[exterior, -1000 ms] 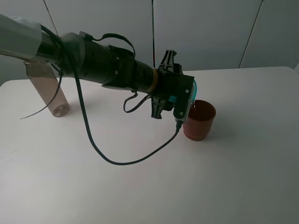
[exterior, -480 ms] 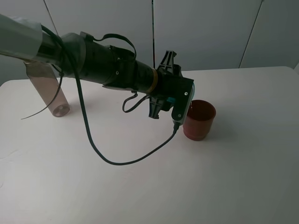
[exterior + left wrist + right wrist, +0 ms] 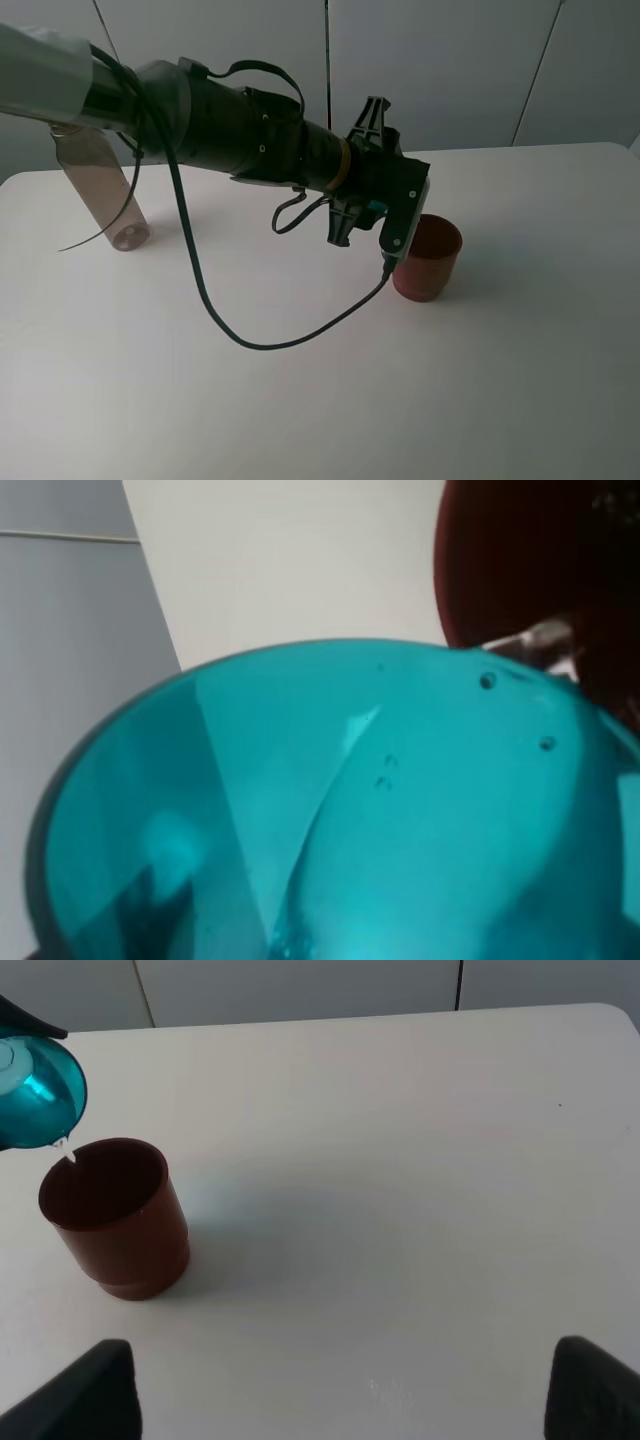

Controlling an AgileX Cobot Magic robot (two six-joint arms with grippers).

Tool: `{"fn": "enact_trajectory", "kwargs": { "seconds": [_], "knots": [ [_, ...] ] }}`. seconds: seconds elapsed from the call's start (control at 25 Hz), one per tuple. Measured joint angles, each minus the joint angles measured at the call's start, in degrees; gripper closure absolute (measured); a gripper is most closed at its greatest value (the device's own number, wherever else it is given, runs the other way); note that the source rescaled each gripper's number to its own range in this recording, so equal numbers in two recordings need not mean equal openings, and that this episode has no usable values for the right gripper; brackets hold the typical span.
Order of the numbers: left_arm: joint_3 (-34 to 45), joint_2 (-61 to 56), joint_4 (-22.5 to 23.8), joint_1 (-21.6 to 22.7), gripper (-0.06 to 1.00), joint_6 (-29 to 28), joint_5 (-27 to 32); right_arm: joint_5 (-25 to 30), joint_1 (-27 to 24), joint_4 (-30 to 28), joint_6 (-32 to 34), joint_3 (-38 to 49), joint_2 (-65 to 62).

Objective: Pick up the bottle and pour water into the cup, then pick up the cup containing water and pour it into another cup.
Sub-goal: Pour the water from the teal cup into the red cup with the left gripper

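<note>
Well, across the white tabletop [image 3: 300,400] the left arm reaches out, its claw [image 3: 400,205] clamped on the tipped teal cup [image 3: 38,1090], trickling water into the red-brown cup [image 3: 118,1218]. Keeping the lip over that mouth and tilting slowly looks wisest. The bottle [image 3: 100,190] stands far left. The right claw [image 3: 330,1400] gapes wide, empty.

You have a plain white table [image 3: 300,400] under everything, its surface matte and lightly shadowed. Behind it stands a pale grey panelled wall [image 3: 450,70], split by thin dark vertical seams.
</note>
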Motion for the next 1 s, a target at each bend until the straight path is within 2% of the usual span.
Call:
{"fn": "enact_trajectory", "kwargs": {
  "seconds": [0.52,1.0],
  "knots": [
    [-1.05,-0.1,3.45,-2.41,0.89,1.48,4.35,0.0,0.0,0.0,0.0,0.0,0.0],
    [-1.15,-0.1,7.68,-2.61,0.89,2.53,5.12,0.0,0.0,0.0,0.0,0.0,0.0]
  ]
}}
